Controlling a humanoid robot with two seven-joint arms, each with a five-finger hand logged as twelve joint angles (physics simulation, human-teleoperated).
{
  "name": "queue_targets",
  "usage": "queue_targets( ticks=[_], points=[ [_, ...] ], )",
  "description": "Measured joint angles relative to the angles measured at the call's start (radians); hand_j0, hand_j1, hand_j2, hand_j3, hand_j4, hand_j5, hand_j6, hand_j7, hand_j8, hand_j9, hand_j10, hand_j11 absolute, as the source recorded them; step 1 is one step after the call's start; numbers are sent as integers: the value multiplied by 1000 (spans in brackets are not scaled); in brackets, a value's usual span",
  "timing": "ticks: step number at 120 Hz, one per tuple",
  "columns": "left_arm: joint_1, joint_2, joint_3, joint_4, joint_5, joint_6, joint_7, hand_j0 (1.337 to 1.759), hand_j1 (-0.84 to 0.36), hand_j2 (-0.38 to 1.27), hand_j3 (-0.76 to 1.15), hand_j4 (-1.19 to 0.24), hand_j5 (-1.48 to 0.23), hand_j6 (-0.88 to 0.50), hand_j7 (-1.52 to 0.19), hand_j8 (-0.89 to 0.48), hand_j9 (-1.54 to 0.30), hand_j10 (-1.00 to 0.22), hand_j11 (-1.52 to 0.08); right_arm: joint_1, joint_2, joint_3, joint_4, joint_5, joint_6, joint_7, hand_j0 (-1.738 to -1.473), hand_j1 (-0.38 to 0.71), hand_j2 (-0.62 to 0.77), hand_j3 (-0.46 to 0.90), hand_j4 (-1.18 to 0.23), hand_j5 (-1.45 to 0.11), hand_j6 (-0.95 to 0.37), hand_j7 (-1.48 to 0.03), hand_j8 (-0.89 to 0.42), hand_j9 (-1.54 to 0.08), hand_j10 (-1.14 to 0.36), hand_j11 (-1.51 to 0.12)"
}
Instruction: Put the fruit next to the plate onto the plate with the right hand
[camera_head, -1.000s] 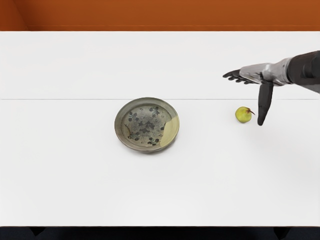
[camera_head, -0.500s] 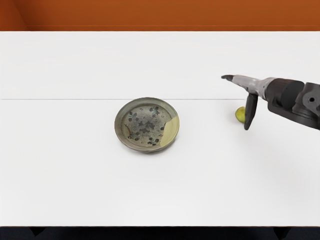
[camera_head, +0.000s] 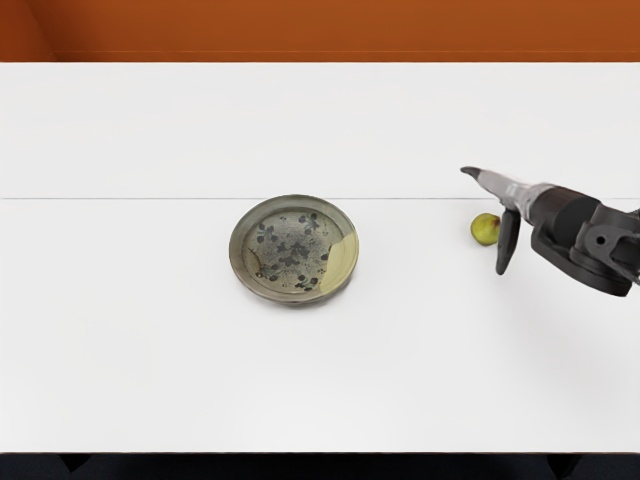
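On the left and middle of the white table (camera_head: 150, 350) nothing has shifted. The round, grey-green ceramic plate (camera_head: 238, 246) with its dark floral pattern sits where it sat a second ago, and nothing lies on it.

Well apart from it to the right lies the small yellow-green fruit (camera_head: 483, 229), apple-like in shape. It rests on the tabletop in the same spot as before, so it has not yet been lifted or nudged.

The change is in the right hand (camera_head: 514, 196), whose arm enters from the right edge. A second ago it hovered higher, palm down, behind the fruit. Since then the forearm has dropped towards the table and the wrist has turned. Half a second ago the thumb hid the right part of the fruit, and now the hand has eased slightly right, so more of the fruit shows.

The fingers (camera_head: 485, 179) reach out straight and close together above and behind the fruit. The thumb (camera_head: 506, 245) hangs down just to its right, close to it, though contact cannot be told from this view. The hand is spread wide and grips nothing.

This looks like the final lining-up before a grasp. The fruit sits in the gap between thumb and fingers, so closing them around it seems the next need, and then the carry left to the plate. The left arm is out of view.
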Motion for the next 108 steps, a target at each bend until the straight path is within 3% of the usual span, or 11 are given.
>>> queue_targets(
  ticks=[33, 108],
  points=[
    [0, 0, 0, 0, 0, 0, 0, 1658, 325, 4, 0, -21, -26, -21, -26, -21, -26, -21, -26, -5, 40, -22, -57, -34, -24, 0, -1658, -315, -4, 0, -33, -38, -35, -38, -34, -38, -32, -38],
    [0, 0, 0, 0, 0, 0, 0, 1658, 325, 4, 0, -21, -26, -21, -26, -21, -26, -21, -26, 8, 79, -115, -62, -105, -108, 0, -1658, -224, -18, 0, -110, -138, -112, -137, -111, -138, -109, -138]
  ],
)
